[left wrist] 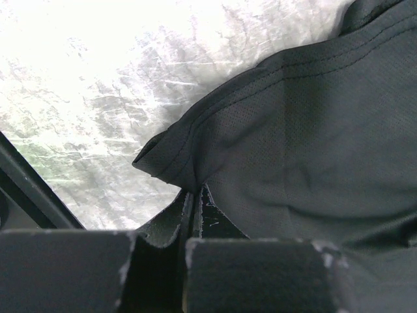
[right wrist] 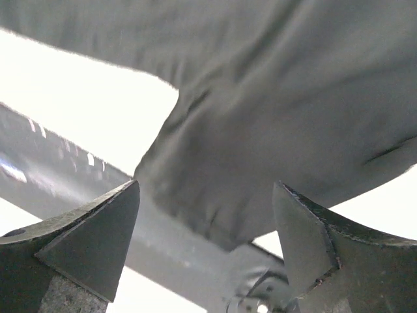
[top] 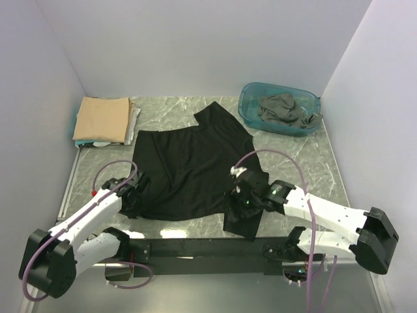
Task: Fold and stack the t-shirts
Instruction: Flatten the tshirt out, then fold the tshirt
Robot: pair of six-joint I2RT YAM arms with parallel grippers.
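A black t-shirt [top: 189, 169] lies spread on the marble table, with one part reaching the near edge at the right. My left gripper [top: 133, 193] is shut on a pinched fold at the shirt's near left edge; the left wrist view shows the jaws [left wrist: 193, 190] closed on the cloth [left wrist: 293, 143]. My right gripper [top: 244, 199] is open over the shirt's near right part. In the right wrist view its fingers stand wide apart [right wrist: 207, 186], with the black cloth [right wrist: 260, 130] beyond them and nothing held.
A tan folded shirt [top: 101, 119] tops a stack with pale ones [top: 134, 122] at the back left. A teal tub [top: 251, 111] at the back right holds a dark grey shirt [top: 283, 107]. A black mounting bar [top: 195, 248] runs along the near edge.
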